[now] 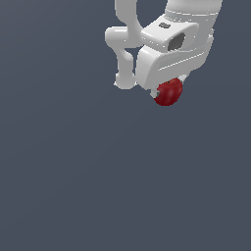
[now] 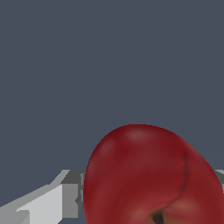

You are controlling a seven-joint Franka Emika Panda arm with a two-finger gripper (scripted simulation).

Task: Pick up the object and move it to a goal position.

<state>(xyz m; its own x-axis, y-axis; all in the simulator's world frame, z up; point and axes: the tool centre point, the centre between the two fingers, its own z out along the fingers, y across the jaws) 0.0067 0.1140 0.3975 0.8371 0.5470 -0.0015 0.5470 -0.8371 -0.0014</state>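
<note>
The object (image 1: 168, 92) is a glossy dark-red rounded lump held under the white arm near the top of the exterior view. My gripper (image 1: 168, 89) is shut on it; its fingers are mostly hidden behind the hand and the lump. In the wrist view the object (image 2: 148, 175) fills much of the picture, showing a crease and a dark dimple, with one grey-white finger (image 2: 57, 199) beside it. The other finger barely shows at the picture's edge.
A plain dark grey-blue background fills both views around the arm. No other objects, containers or edges show. The white arm links (image 1: 127, 44) reach down from the top of the exterior view.
</note>
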